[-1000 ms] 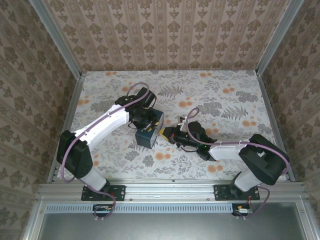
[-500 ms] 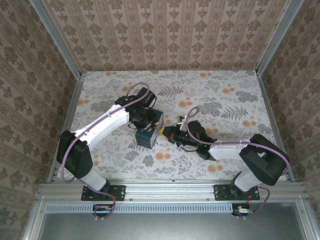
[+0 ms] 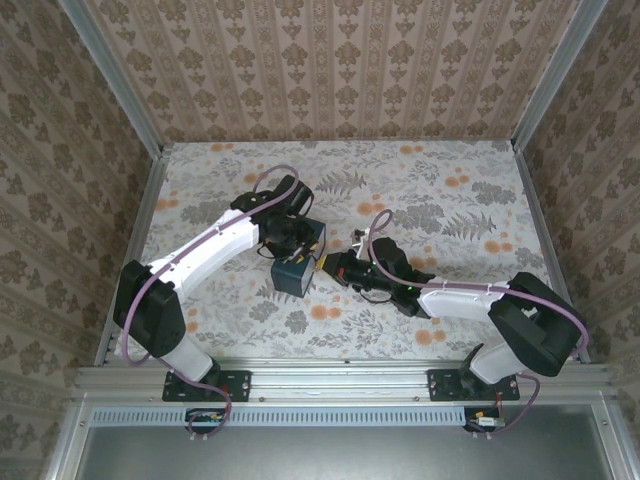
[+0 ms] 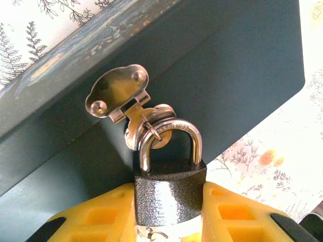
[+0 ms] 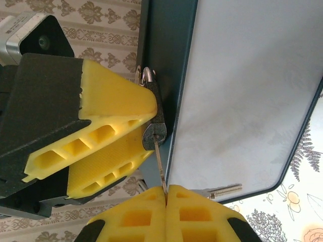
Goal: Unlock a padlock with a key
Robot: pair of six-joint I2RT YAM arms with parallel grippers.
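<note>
Left jaws clamp the padlock [image 4: 169, 196] hanging on the box [image 4: 242, 65]; right jaws, pinching the key [image 5: 160, 169], have edged closer, its tip meeting the padlock's base.

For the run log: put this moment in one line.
left hand: shut on padlock | right hand: shut on key | key: tip meets padlock

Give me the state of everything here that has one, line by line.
padlock: locked, hung through the hasp
hasp: closed on the box
box: lid shut
key: blade reaching the padlock's underside
left gripper: shut on padlock
right gripper: shut on key
</note>
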